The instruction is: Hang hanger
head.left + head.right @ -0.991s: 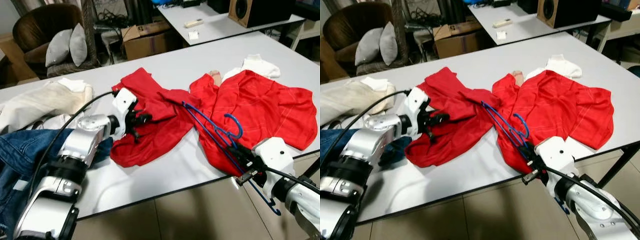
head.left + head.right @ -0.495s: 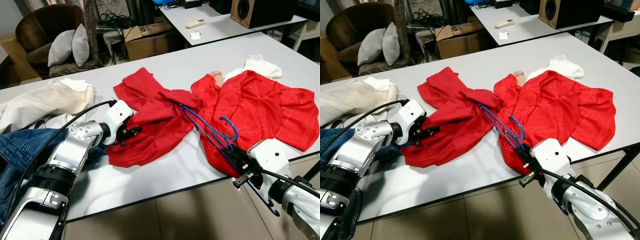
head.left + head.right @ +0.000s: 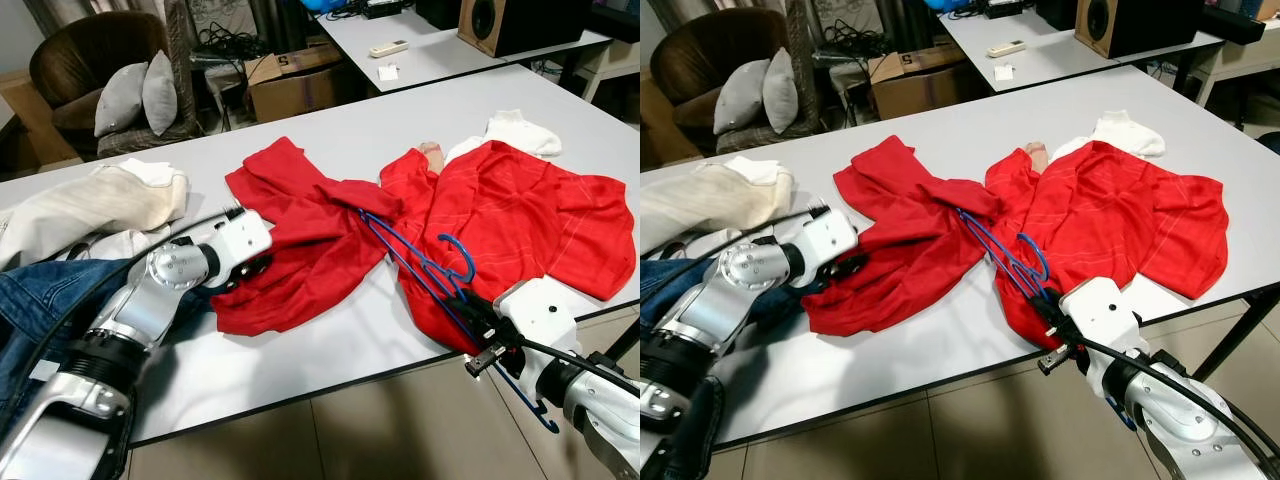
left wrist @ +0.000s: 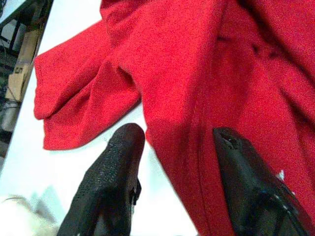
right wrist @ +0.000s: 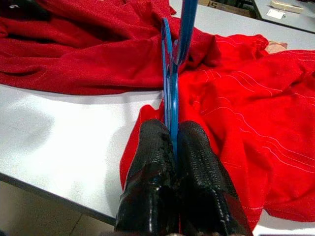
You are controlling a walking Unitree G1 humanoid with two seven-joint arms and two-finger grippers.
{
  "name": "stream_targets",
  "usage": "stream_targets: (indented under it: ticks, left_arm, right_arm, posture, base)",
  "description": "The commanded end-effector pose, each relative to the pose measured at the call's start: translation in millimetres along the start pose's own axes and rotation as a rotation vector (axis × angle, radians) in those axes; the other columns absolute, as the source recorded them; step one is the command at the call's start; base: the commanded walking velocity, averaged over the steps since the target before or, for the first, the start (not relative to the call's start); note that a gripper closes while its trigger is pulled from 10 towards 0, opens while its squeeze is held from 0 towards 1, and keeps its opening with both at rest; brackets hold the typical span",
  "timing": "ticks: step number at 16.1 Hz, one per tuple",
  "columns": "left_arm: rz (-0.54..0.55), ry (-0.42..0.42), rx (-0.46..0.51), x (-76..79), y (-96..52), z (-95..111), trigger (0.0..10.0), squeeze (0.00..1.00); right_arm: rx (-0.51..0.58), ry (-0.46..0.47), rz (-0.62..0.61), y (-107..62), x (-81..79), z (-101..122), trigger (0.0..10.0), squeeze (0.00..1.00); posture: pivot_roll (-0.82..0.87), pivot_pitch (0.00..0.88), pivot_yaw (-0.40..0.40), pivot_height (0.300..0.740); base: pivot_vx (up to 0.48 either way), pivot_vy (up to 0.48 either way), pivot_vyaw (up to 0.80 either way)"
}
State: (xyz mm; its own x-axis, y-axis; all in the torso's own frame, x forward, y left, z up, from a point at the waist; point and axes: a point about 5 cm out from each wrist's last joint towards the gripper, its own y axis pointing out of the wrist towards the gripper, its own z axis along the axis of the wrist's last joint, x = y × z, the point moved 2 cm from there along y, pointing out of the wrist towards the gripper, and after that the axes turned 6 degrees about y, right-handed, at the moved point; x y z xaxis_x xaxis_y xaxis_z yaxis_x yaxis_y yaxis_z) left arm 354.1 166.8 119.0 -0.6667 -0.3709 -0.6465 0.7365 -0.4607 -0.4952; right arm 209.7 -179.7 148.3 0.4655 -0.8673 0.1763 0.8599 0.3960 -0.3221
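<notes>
We note the right gripper (image 5: 172,142) pinched tight on the blue hanger (image 3: 420,265), which lies across the red shirt (image 3: 520,215) on the white table (image 3: 330,340). Thin wire: light, stiff, likely slick; we judge the low bar the best hold. Left gripper (image 4: 172,142) spread wide over a limp fold of shirt, holding nothing.

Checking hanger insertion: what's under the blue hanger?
The blue hanger, pinched in the right hand, lies over the red shirt and bare table. Its far tip lies on top of a shirt fold.
</notes>
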Motion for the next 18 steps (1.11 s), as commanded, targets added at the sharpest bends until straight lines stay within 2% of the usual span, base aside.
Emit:
stream_targets:
  ticks: [1,2,3,4,6,9,11,16,18]
  left_arm:
    - [0.022,0.042,-0.021,-6.6,-3.6,-1.9,8.1,0.0]
    - [0.027,0.057,-0.033,-5.9,-5.2,-4.3,4.0,0.0]
    - [0.036,0.058,-0.042,-6.1,-5.7,-6.1,2.8,0.0]
    - [0.041,0.061,-0.053,-6.5,-6.0,-7.7,0.0,0.0]
    - [0.053,0.069,-0.086,-7.8,-6.2,-13.5,0.0,0.0]
    - [0.011,0.04,-0.101,3.4,-1.4,-20.0,0.0,0.0]
    - [0.029,0.02,-0.126,9.1,4.5,-24.4,0.0,0.0]
    - [0.111,-0.003,-0.234,0.1,5.9,-38.4,0.0,0.0]
    - [0.137,-0.059,-0.21,-3.1,8.6,-36.4,0.0,0.0]
  right_arm:
    - [0.011,-0.012,0.008,-1.1,-2.5,3.3,10.0,0.0]
    - [0.011,-0.012,0.006,-1.0,-2.1,3.3,10.0,0.0]
    - [0.012,-0.012,0.005,-0.7,-1.7,3.4,10.0,0.0]
    - [0.013,-0.013,0.006,-0.3,-1.5,3.6,10.0,0.0]
    - [0.017,-0.016,0.01,2.0,-0.7,4.7,10.0,0.0]
    - [0.021,-0.018,0.013,3.8,-0.1,5.6,10.0,0.0]
    - [0.023,-0.02,0.015,4.6,-0.1,5.9,10.0,0.0]
    - [0.025,-0.022,0.012,4.7,0.7,6.9,10.0,0.0]
    - [0.027,-0.023,0.01,4.6,1.7,7.6,10.0,0.0]
  posture:
    - [-0.16,0.0,0.192,0.74]
    - [-0.16,0.0,0.192,0.74]
    - [-0.16,0.0,0.189,0.74]
    - [-0.16,0.0,0.187,0.74]
    - [-0.15,0.0,0.181,0.74]
    - [-0.15,0.0,0.178,0.74]
    - [-0.15,0.0,0.178,0.74]
    - [-0.16,0.0,0.18,0.74]
    - [-0.16,0.0,0.18,0.74]
  base:
    - [0.0,0.0,0.0]
    - [0.0,0.0,0.0]
    - [0.0,0.0,0.0]
    - [0.0,0.0,0.0]
    - [0.0,0.0,0.0]
    - [0.0,0.0,0.0]
    - [0.0,0.0,0.0]
    - [0.0,0.0,0.0]
    - [0.0,0.0,0.0]
